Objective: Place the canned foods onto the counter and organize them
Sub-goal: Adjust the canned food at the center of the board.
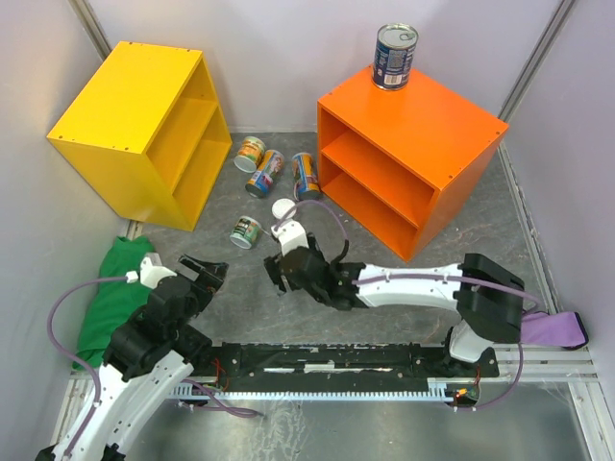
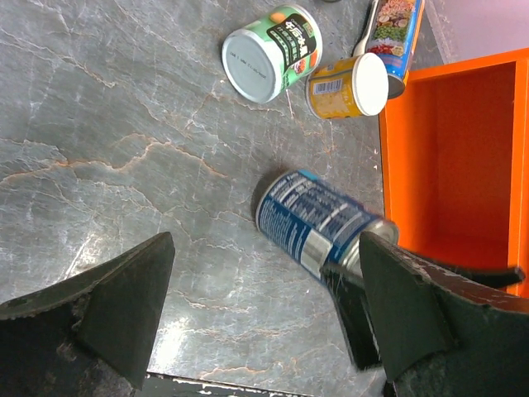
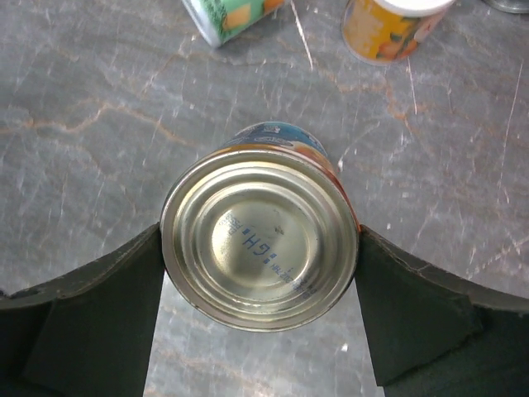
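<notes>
One wide blue-labelled tin (image 1: 395, 56) stands upright on the far part of the orange counter's top (image 1: 432, 120). My right gripper (image 1: 284, 267) is shut on the second blue tin (image 3: 260, 240), fingers (image 3: 107, 314) pressed against both its sides, low over the floor in front of the counter. The tin also shows in the left wrist view (image 2: 318, 222). My left gripper (image 1: 204, 274) is open and empty, to the left of it. Several cans lie on the floor between the cabinets: a green one (image 1: 247, 231), a yellow one (image 1: 250, 154) and two slim ones (image 1: 264, 173) (image 1: 305, 176).
The yellow cabinet (image 1: 135, 125) stands at far left. A green cloth (image 1: 110, 288) lies by the left arm. A purple object (image 1: 557, 331) sits at the right edge. White walls close in both sides. A white-lidded can (image 1: 282, 207) lies just beyond the right gripper.
</notes>
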Tool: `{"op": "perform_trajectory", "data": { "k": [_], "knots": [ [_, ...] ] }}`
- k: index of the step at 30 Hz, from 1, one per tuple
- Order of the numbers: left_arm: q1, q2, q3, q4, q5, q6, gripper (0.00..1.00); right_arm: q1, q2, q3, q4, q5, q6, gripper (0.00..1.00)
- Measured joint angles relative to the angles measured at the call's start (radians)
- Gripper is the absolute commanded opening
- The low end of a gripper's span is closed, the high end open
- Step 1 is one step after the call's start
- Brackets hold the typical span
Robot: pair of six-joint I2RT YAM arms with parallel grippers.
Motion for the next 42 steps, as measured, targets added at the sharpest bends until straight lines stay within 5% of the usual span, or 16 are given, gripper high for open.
{"op": "perform_trajectory", "data": {
  "k": [13, 23, 32, 42],
  "knots": [
    [0.0, 0.0, -0.028, 0.026, 0.025, -0.002, 0.98, 0.23, -0.151, -0.282, 0.12, 0.278, 0.201, 0.42],
    [0.0, 0.002, -0.037, 0.042, 0.043, -0.002, 0.97, 0.291, -0.105, -0.332, 0.023, 0.262, 0.354, 0.45],
    [0.0, -0.002, -0.037, 0.041, 0.043, -0.002, 0.97, 0.285, -0.012, -0.139, -0.254, 0.228, 0.401, 0.92],
    [0.0, -0.018, -0.037, 0.042, 0.043, -0.002, 0.97, 0.233, -0.014, 0.048, -0.502, 0.111, 0.421, 1.0]
  ]
}}
